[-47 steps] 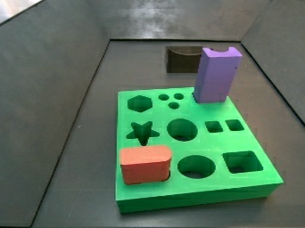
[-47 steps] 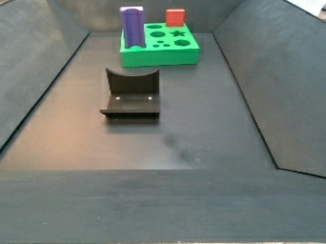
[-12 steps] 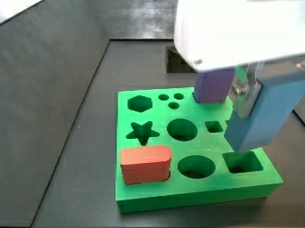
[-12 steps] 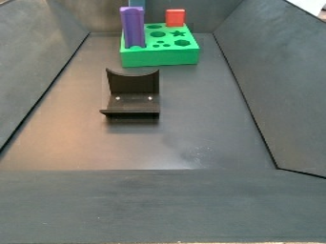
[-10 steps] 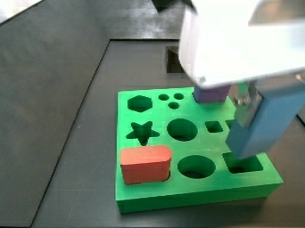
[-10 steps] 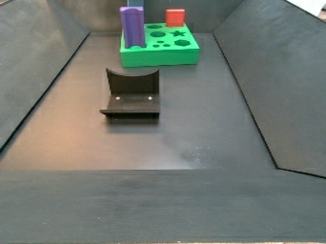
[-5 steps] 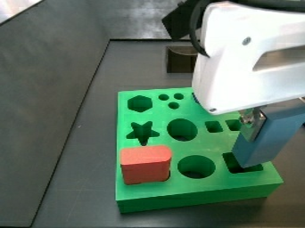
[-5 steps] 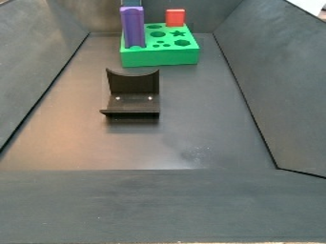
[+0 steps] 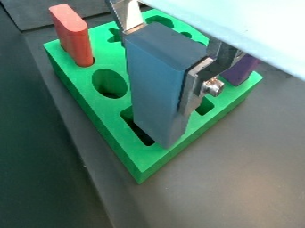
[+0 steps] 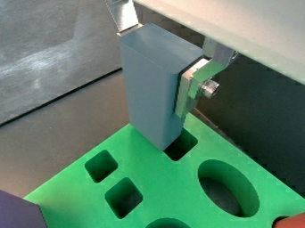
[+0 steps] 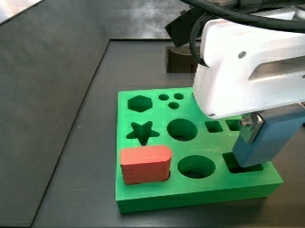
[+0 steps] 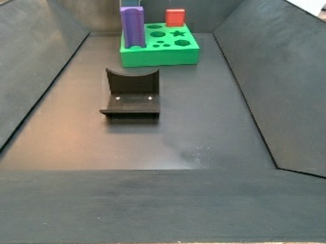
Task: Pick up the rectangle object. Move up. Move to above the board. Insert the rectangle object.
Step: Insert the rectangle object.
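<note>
My gripper [image 9: 159,67] is shut on the rectangle object [image 9: 155,102], a tall light-blue block, one silver finger [image 9: 195,82] on each side. The block stands upright with its lower end just above a square hole at a corner of the green board [image 9: 152,158]. The same shows from the gripper [image 10: 155,67], block [image 10: 152,107] and board [image 10: 143,174] in both wrist views. In a side view the gripper [image 11: 263,132] holds the block [image 11: 273,142] over the front right hole of the board [image 11: 191,191]. A side view shows the board [image 12: 159,54] far off, without gripper and with only a bit of the blue block.
A short red block [image 11: 145,165] stands in the board's front left. A purple block [image 12: 132,24] stands at another corner, its edge showing beside the gripper [image 9: 242,68]. The fixture [image 12: 132,92] sits on the dark floor before the board, within grey walls.
The gripper has come down with the blue block, whose lower end is just above the square hole. Over the last half second it barely moved.
</note>
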